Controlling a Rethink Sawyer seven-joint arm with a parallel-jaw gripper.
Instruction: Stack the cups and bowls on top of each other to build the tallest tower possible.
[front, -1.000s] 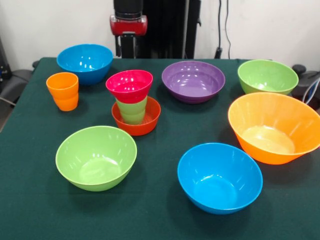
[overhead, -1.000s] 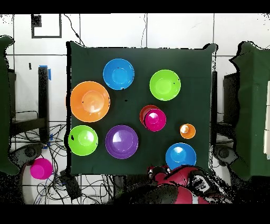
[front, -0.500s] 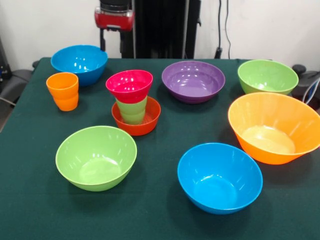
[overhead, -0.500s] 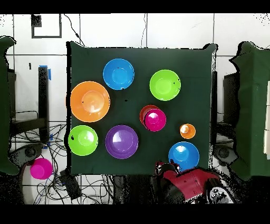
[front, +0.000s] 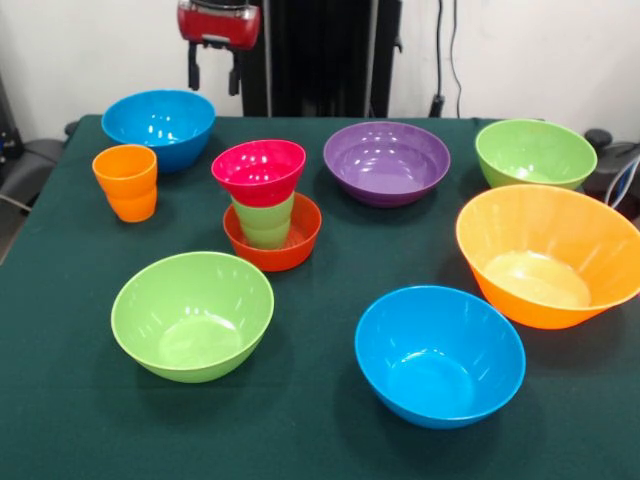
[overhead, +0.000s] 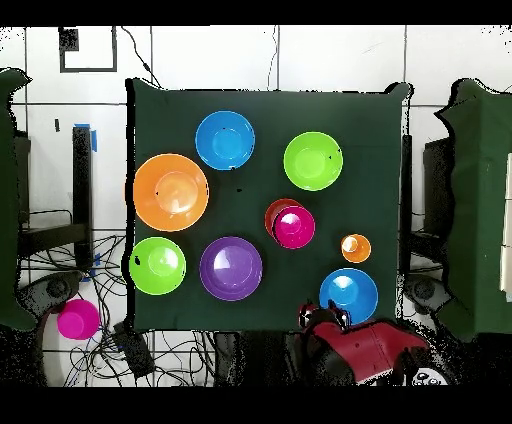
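Three pieces stacked, the rest waiting

Three pieces make up the tower (front: 264, 205) so far, standing left of centre in the front view: a small glossy red-orange plastic bowl (front: 290, 250) at the bottom, a light green plastic tumbler (front: 264, 222) upright inside it, and a small pink plastic bowl (front: 259, 170) seated on the tumbler's rim. Overhead, the same stack shows just right of the middle of the green-clothed table (front: 330, 440).

Just left of it stands the orange plastic tumbler (front: 127, 182), apart from everything. Behind that, at the upper left, sits a round blue plastic bowl (front: 160, 124). A purple bowl (front: 387, 160) lies right of the tower, a lime green bowl (front: 535, 152) at the upper right, the very large orange bowl (front: 547, 252) at the right edge, a second blue bowl (front: 439, 354) at the lower centre, and a second lime green bowl (front: 192, 314) at the lower left.

My gripper (front: 211, 76) hangs at the top of the frame, over the table's far edge and above the upper-left blue bowl, fingers (front: 192, 74) spread and holding nothing.

As I judge it, I am between placements, about to pick the next piece. That blue bowl is the nearest: I would come down over its rim, pinch one wall, lift it clear of the orange tumbler, and centre it over the pink bowl so the narrow stack does not tip.
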